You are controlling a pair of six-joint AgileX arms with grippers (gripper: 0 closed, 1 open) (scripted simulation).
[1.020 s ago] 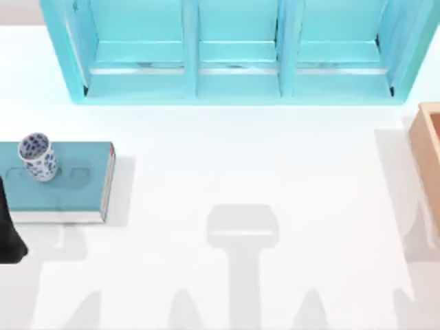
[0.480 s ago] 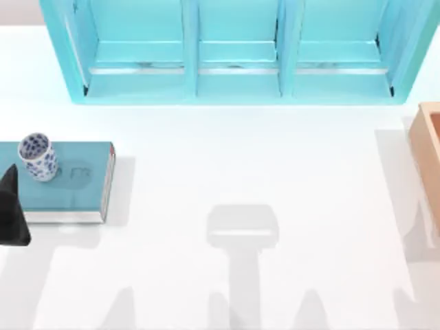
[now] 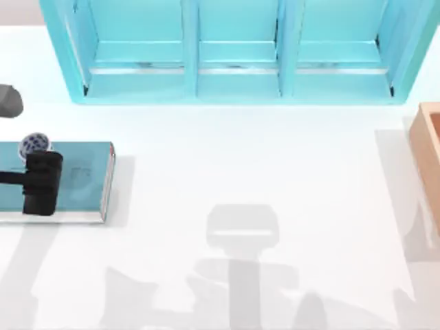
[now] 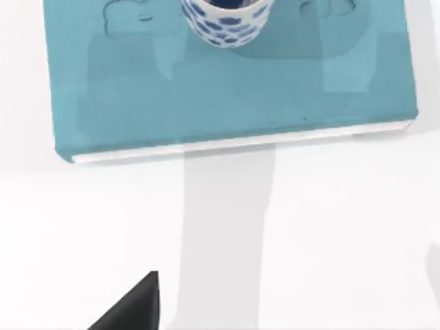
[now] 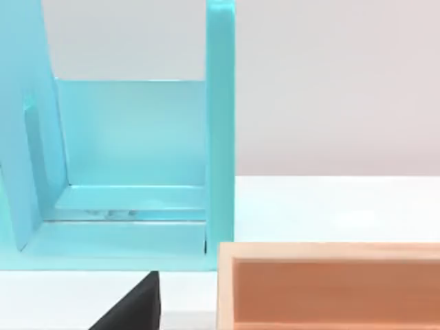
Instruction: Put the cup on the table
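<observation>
The cup (image 3: pixel 34 144), white with blue dots, stands upright on the far left part of a teal book (image 3: pixel 82 180). The book lies flat on the white table (image 3: pixel 240 158) at its left side. My left gripper (image 3: pixel 42 183) hangs above the book, just in front of the cup and partly covering it. The left wrist view looks down on the cup (image 4: pixel 224 22) and the book (image 4: pixel 227 89), with a black tip of the left gripper (image 4: pixel 132 308) over bare table. A black tip of my parked right gripper (image 5: pixel 132 306) shows in the right wrist view.
A light-blue shelf unit (image 3: pixel 234 48) with three bays runs along the back of the table. An open wooden box (image 3: pixel 430 155) sits at the right edge, seen close in the right wrist view as the box (image 5: pixel 330 289) beside the shelf (image 5: pixel 130 165).
My left gripper has come in from the left edge, moving up and right until it hangs over the book beside the cup. The cup and book have stayed put.
</observation>
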